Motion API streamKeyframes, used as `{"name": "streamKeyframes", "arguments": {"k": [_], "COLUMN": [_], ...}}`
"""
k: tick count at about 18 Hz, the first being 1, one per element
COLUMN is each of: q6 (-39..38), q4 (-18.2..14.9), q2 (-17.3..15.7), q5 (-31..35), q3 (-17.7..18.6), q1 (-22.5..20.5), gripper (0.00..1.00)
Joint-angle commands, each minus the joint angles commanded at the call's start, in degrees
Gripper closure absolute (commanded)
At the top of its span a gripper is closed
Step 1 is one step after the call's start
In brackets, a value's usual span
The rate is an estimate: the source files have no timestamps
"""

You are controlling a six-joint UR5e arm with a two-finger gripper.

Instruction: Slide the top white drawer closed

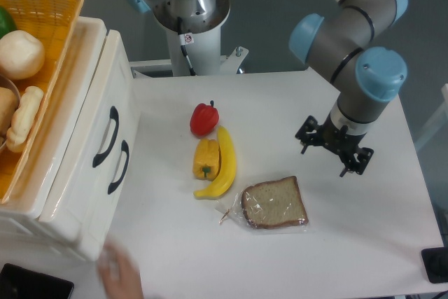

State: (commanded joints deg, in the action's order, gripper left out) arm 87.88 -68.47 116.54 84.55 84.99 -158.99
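Stretching white beneath and around the jaws, the table (364, 236)
Standing far to the left of the jaws, a white cabinet (59, 208), carrying on its top a yellow woven basket (49, 5) of pale round and long foods
Sitting pushed in, flush with the cabinet front as far as can be seen, the top white drawer (94, 113), its dark curved handle (106, 137) facing toward the jaws, well apart from them
Showing just below and right of that handle, the lower drawer handle (118, 167)
Hanging over the right part of the table, the gripper (334, 146), jaws spread apart and gripping nothing
Lying below and left of the jaws, a wrapped slice of brown bread (274, 203)
Lying further left, a banana (222, 167), touching a yellow pepper (205, 159) on its far side
Sitting above those two, a red pepper (203, 118)
Blurring in at the bottom left corner, far from the jaws, a human hand (119, 271), just beside the cabinet's lower edge
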Motion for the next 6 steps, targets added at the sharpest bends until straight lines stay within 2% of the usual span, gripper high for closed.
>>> {"name": "streamKeyframes", "arguments": {"k": [6], "q6": [3.7], "q4": [0.7], "q2": [0.79], "q5": [3.08], "q3": [-0.53], "q1": [-1.58], "gripper": [0.0]}}
